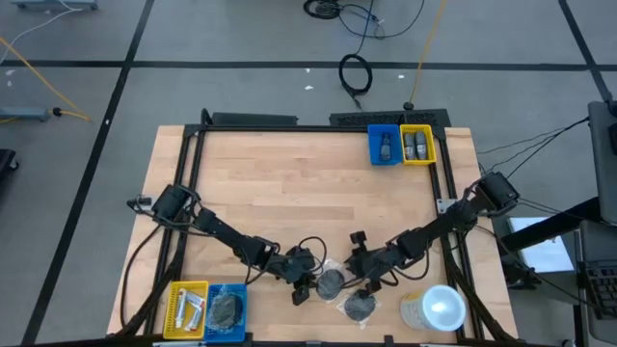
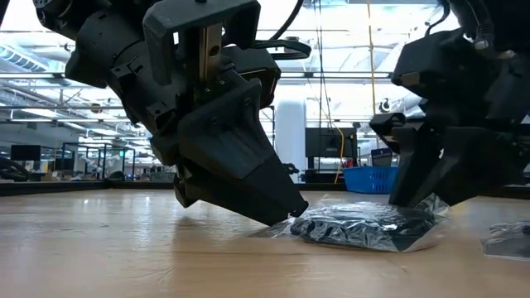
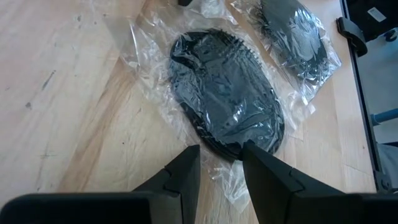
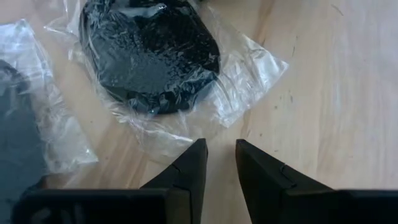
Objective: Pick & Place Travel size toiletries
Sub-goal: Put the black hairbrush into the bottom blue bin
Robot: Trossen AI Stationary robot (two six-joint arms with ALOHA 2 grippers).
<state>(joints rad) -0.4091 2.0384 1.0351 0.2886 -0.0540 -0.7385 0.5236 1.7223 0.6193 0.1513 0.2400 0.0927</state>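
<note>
Clear plastic wrap covers two dark round discs lying flat near the worktop's (image 1: 289, 183) 6 o'clock edge. One wrapped disc (image 3: 227, 99) sits just ahead of the left end effector (image 3: 221, 163), whose fingers stand slightly parted and empty, tips at its crinkled wrap. The same wrapped disc lies before the right end effector (image 4: 221, 163), likewise narrowly parted and empty. Judging by this, the approach-to-grasp step is in hand; next each would need to pinch a disc's edge. Only the high view shows the blue bin (image 1: 227, 310) at 7 o'clock, already holding a disc, and the white-lidded cup (image 1: 436, 310) at 5 o'clock.
</note>
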